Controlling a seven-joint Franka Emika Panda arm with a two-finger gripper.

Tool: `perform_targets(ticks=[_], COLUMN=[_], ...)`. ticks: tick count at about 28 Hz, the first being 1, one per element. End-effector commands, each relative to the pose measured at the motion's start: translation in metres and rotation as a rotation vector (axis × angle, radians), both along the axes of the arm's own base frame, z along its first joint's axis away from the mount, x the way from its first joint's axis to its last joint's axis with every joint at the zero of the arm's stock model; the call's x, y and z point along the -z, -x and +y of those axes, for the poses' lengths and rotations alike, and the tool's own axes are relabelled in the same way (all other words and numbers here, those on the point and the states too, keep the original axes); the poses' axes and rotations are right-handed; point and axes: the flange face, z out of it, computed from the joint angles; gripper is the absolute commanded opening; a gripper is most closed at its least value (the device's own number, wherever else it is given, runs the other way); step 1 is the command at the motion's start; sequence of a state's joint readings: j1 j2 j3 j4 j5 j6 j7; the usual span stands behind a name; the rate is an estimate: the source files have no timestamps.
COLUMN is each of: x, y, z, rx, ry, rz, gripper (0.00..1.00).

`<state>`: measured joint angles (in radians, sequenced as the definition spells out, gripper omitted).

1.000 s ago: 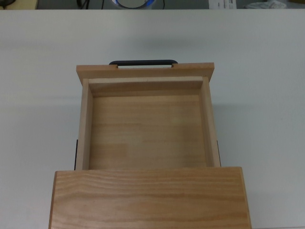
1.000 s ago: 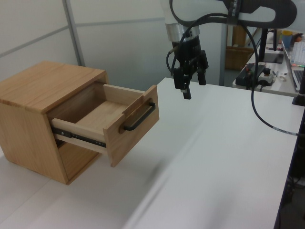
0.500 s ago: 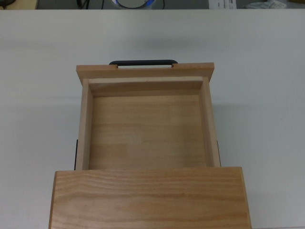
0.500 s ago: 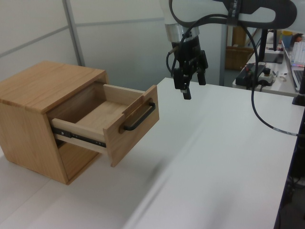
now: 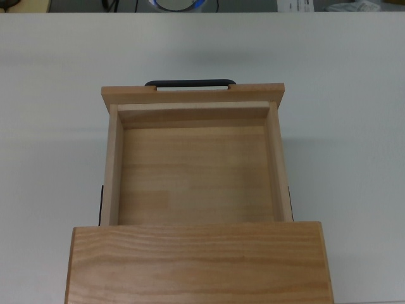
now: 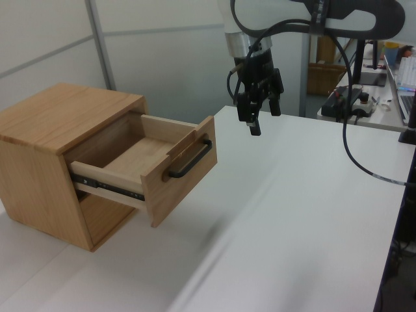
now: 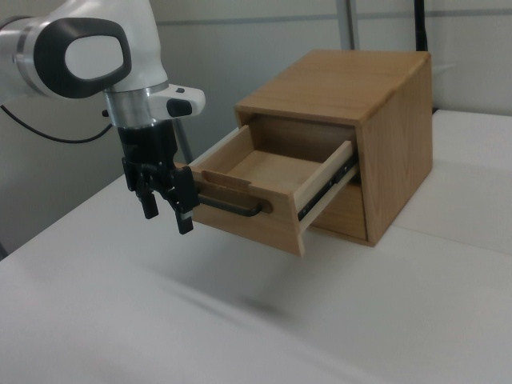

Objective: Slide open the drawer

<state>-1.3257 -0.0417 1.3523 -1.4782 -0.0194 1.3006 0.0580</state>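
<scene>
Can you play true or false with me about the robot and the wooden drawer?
1. The drawer is pulled out of the cabinet. True.
2. There is a toy inside the drawer. False: the top view shows only its bare wood floor.
3. The end effector is gripping the black handle. False: it hangs in the air apart from the handle, holding nothing.
4. The cabinet stands on a white table. True.
5. The handle is on the drawer's front panel. True.
</scene>
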Motion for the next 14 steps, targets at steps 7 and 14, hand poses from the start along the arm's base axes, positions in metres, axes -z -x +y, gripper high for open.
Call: perform_targets(ticks=[7,14], x=[-0.0057,-0.0056], y=[-0.0026,-0.0021], z=[0.0059,0.0064], rx=[-0.039,-0.037], ry=[0.013,0.014], rz=[-0.032,-0.03], gripper=[1.0,1.0])
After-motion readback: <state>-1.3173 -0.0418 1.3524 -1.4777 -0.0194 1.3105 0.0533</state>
